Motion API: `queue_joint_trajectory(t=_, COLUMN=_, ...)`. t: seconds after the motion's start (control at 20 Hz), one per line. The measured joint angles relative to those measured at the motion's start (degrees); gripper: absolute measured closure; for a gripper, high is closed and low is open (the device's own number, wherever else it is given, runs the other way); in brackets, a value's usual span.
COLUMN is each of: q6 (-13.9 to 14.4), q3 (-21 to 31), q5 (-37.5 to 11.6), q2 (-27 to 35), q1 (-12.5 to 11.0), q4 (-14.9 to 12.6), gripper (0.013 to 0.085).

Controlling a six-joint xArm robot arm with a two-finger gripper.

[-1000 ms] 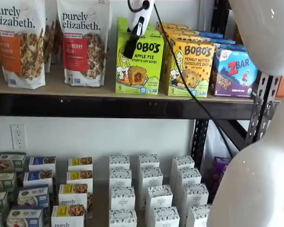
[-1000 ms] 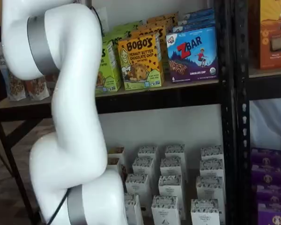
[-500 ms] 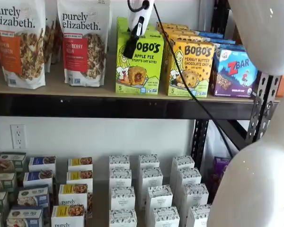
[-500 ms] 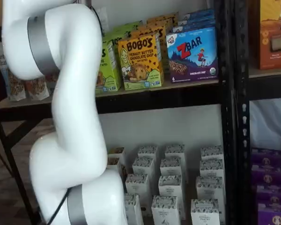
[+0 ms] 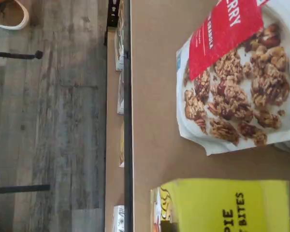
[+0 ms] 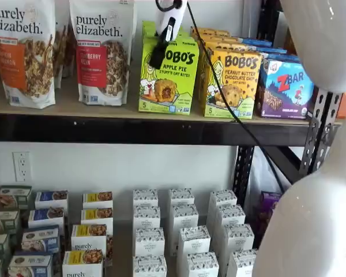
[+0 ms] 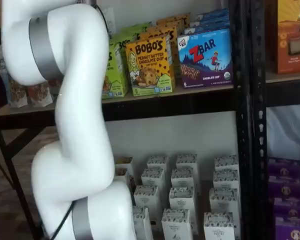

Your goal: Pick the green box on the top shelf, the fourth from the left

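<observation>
The green box (image 6: 172, 81) stands on the top shelf (image 6: 104, 111) between a granola bag and a yellow-orange Bobo's box. In a shelf view my gripper (image 6: 160, 53) hangs from above, one black finger lying against the upper front of the carton, the other hidden behind it; it is shut on the green box. The white arm covers most of the green box (image 7: 115, 70) in a shelf view, and no gripper shows there. The wrist view looks down on the green box's top (image 5: 227, 205) and the tan shelf board (image 5: 154, 96).
Two purely elizabeth granola bags (image 6: 101, 52) (image 6: 23, 55) stand left of the box, the yellow-orange Bobo's box (image 6: 233, 81) and blue ZBar box (image 6: 285, 86) right of it. A black cable (image 6: 230, 107) trails down. The white arm (image 7: 75, 125) fills the foreground. Small white cartons (image 6: 179, 231) sit below.
The green box has shifted slightly to the left and its bottom edge sits a little higher. The gripper's finger stays on its front.
</observation>
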Motion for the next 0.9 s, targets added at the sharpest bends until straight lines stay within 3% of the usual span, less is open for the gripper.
queue_joint_trajectory(t=0.3, q6=0.3, q3=-0.9, q5=2.9, q2=-0.6, q1=0.1, q4=0.0, gripper=0.073)
queue_joint_trajectory(t=0.65, q6=0.3, q3=-3.6, q5=10.3, q2=-0.7, q1=-0.4, q4=0.5, gripper=0.073)
queue_joint_trajectory(t=0.9, q6=0.3, q3=-2.5, q5=11.4, q2=-3.2, q1=-0.7, q4=0.6, gripper=0.073)
